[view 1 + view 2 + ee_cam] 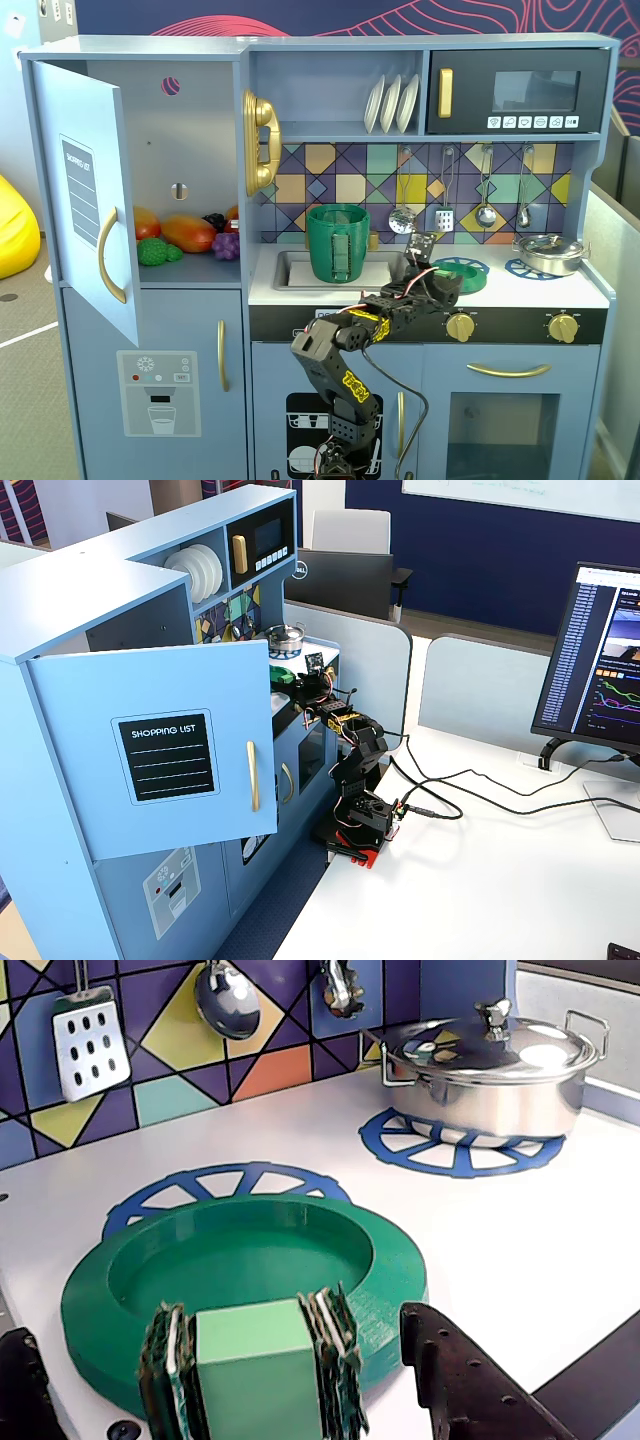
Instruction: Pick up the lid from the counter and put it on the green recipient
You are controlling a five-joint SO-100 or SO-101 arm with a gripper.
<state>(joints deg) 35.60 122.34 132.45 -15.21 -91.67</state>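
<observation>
The lid (240,1260) is a dark-green disc lying flat on the white counter (560,1250), over a printed blue burner ring (225,1188). Its raised strap handle (255,1365), pale green with ribbed sides, stands at the near edge. My gripper (245,1385) is open. Its black fingers (465,1380) flank the handle at a distance and touch nothing. In a fixed view the lid (462,273) lies right of the sink, with the gripper (428,268) at its left edge. The green recipient (338,242) stands upright in the sink, its top uncovered.
A shiny steel pot with its own lid (490,1070) sits on the right burner ring. Utensils (225,1000) hang on the tiled back wall. Left of the sink, the cupboard door (88,195) hangs open with toy food inside.
</observation>
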